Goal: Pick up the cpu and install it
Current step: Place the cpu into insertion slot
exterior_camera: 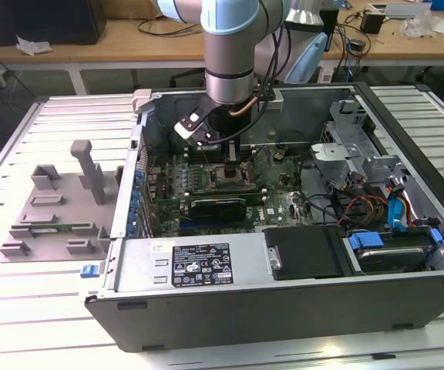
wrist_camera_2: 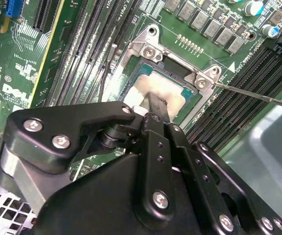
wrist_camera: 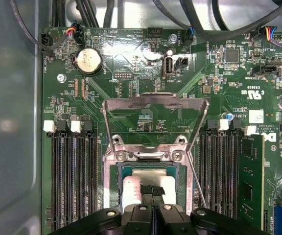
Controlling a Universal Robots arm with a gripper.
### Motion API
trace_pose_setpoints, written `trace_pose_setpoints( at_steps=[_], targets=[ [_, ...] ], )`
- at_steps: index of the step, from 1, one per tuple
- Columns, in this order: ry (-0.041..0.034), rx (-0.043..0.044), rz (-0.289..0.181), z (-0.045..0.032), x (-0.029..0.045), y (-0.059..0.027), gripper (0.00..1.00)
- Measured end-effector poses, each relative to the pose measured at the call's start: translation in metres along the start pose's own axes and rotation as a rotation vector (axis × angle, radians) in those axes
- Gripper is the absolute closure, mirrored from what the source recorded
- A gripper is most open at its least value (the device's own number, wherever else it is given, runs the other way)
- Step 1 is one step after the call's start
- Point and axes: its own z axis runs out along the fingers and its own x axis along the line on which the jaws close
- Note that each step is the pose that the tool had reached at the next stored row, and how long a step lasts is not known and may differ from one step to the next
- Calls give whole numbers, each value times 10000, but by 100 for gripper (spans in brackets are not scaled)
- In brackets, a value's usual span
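Inside the metal-framed motherboard socket point(wrist_camera: 153, 154), the flat square silver-topped cpu point(wrist_camera: 131, 190) lies directly under the black end effector point(wrist_camera: 151, 190), whose fingers are pressed together, gripping nothing.

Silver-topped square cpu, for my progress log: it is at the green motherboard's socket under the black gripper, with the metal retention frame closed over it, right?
No: the first wrist view shows the metal retention frame swung open, off the silver-topped square cpu; the rest holds.

Exterior view overlooks the computer case point(exterior_camera: 284, 301); both wrist views hug its socket point(wrist_camera: 146, 155) point(wrist_camera_2: 148, 49)
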Motion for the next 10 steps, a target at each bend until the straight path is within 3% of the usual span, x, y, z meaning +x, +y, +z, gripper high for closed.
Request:
trace_pose_setpoints(
  at_steps=[6, 10],
  targets=[
    [16, -15, 1, -21, 3, 3, 89],
    [-24, -4, -1, -258, -6, 7, 89]
  ],
)
